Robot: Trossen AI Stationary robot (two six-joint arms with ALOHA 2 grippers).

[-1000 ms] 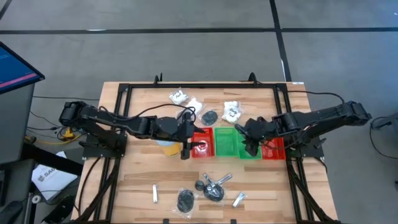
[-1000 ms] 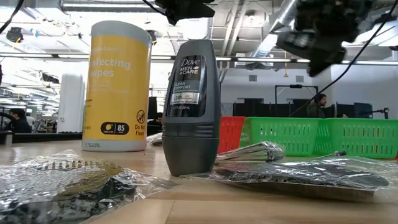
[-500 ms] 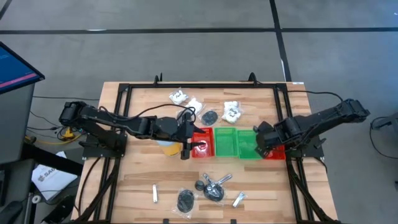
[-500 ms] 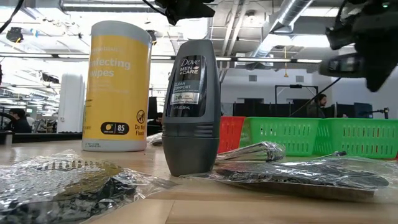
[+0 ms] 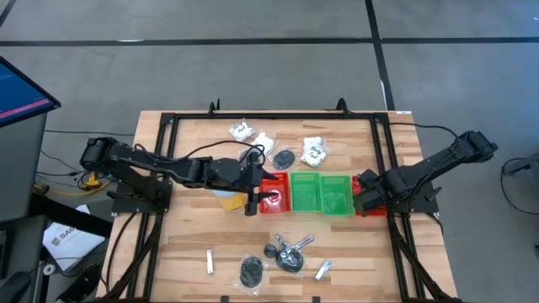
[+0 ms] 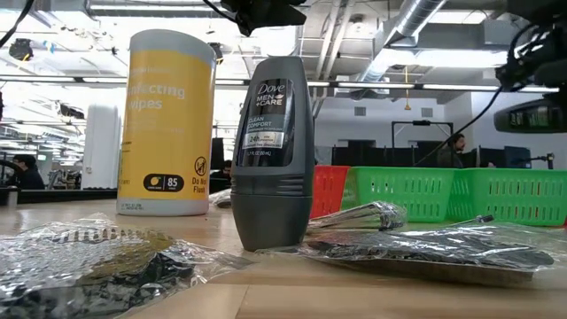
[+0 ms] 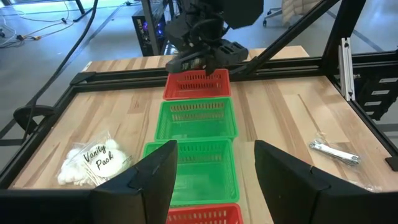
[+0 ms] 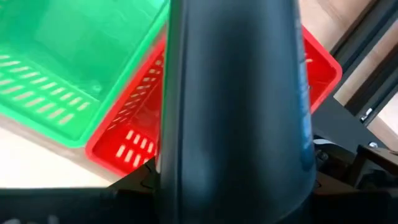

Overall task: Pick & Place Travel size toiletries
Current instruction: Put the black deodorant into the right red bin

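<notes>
**Fingers** (image 7: 155,180) of the left gripper (image 5: 253,200) stand apart with nothing between them. This gripper hovers over the left red bin (image 5: 271,194) at the middle of the counter (image 5: 185,244). The yellow canister (image 5: 225,199) stands just beside that bin, under the left arm.

**Bins.** Four sit in a touching row across the counter's middle. From left to right they are the left red bin, two green bins (image 5: 305,192) (image 5: 338,195) and the right red bin (image 5: 375,204).

**Toiletries, far edge, left to right.**
- Two white packets (image 5: 242,130) (image 5: 264,141) lie close together.
- A bagged dark disc (image 5: 284,157) lies next, nearer the bins.
- A third packet (image 5: 313,150) lies to its right.

**Toiletries, near edge, left to right.**
- A short tube (image 5: 209,262) lies alone.
- A second bagged disc (image 5: 251,271) follows.
- A dark roll-on (image 6: 270,151) stands upright.
- A third disc (image 5: 290,260) lies against a silvery tube (image 5: 301,243).
- A last tube (image 5: 322,269) lies to the right.

Every one of these lies on the bare wood, outside the bins.

**Right gripper** (image 5: 364,195) hangs over the right red bin, toward the counter's right edge. It is partly closed, holding a dark object that fills the middle of its wrist view.
</notes>
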